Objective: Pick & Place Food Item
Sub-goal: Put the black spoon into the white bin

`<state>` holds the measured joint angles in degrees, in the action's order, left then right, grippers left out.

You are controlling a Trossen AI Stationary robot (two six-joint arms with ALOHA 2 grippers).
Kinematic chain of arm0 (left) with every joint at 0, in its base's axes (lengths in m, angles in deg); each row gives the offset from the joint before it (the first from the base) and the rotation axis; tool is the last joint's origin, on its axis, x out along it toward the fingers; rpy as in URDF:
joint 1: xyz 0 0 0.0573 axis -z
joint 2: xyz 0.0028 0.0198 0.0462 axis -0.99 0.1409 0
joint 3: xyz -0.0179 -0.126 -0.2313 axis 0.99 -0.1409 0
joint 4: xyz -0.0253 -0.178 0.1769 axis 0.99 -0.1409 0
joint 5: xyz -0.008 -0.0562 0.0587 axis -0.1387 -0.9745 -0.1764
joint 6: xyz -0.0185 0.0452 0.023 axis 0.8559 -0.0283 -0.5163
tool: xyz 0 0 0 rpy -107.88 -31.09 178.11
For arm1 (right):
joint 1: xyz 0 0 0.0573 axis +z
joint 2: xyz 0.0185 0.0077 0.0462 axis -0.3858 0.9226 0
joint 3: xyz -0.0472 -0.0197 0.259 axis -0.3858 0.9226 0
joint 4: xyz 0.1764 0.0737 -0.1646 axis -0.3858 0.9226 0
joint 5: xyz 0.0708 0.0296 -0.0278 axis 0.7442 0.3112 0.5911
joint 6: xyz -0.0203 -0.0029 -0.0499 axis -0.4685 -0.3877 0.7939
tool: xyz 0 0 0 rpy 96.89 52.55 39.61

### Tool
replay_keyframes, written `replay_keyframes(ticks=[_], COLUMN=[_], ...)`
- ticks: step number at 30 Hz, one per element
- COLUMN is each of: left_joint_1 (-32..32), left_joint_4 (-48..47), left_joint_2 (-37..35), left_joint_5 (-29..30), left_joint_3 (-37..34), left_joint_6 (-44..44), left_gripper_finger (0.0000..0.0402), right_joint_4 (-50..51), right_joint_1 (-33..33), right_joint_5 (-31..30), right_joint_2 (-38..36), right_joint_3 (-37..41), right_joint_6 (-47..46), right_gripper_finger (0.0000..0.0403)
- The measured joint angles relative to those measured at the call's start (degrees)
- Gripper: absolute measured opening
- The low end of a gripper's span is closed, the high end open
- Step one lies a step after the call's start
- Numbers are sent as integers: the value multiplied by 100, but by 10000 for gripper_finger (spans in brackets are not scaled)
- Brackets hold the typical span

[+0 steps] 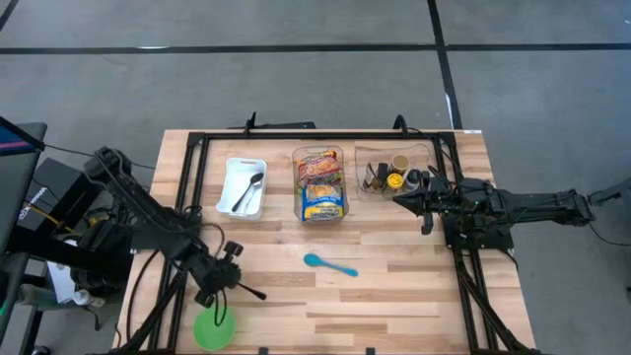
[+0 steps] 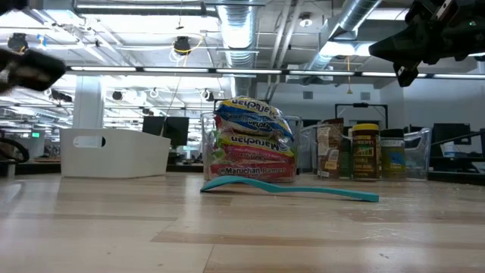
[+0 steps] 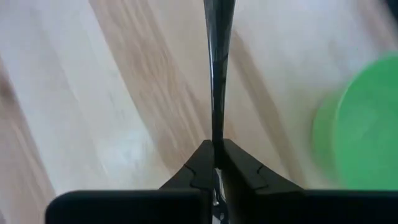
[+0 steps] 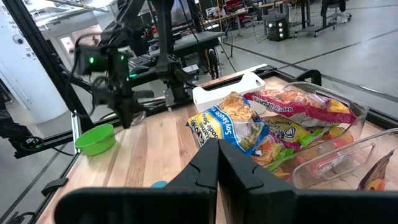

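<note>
My left gripper (image 1: 229,278) (image 3: 214,144) hangs over the table's near left part, shut on a thin dark utensil (image 1: 254,292) (image 3: 214,62) that sticks out past the fingers. Just nearer than it, a green bowl (image 1: 214,328) (image 3: 367,124) stands on the table. Ramen packets (image 1: 320,182) (image 4: 261,124) lie stacked in a clear bin (image 2: 208,144) at the far middle. My right gripper (image 1: 398,200) (image 4: 217,144) waits shut and level, beside the jar bin and above table height. My left gripper pinches one end of the utensil's thin shaft (image 3: 215,134) between its two fingers. The fingers slant steeply down from the table's left and cross the shaft, which sticks out sideways from their tips. Its far end leaves the wrist view; it looks lifted off the wood.
A teal spoon (image 1: 330,264) (image 2: 292,189) lies on the table's middle. A white bin (image 1: 244,187) (image 2: 114,152) holding a spoon stands at the far left. A clear bin of spice jars (image 1: 392,173) (image 2: 364,152) is at the far right. A black frame (image 1: 197,168) edges the work area.
</note>
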<state>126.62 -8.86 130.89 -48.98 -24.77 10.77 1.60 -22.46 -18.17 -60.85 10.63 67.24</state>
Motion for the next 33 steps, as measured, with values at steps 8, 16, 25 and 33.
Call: replay_keyframes(ticks=[8,16,25,33], left_joint_1=[-439,-951,-1730,-2593], left_joint_4=[1362,3521,4397,4123], left_joint_2=[-1233,-1934,-2092,-2090], left_joint_5=[18,692,1180,1214], left_joint_3=[5,15,15,15], left_joint_6=[4,-5,-625,-639], left_gripper_finger=[9,9,9,9], right_joint_4=[0,0,0,2], right_joint_1=[0,1,0,2], right_joint_5=[-1,0,-1,1], right_joint_2=[1,1,2,0], right_joint_3=[1,1,2,2], right_joint_6=[2,0,2,2], right_gripper_finger=[0,0,0,0])
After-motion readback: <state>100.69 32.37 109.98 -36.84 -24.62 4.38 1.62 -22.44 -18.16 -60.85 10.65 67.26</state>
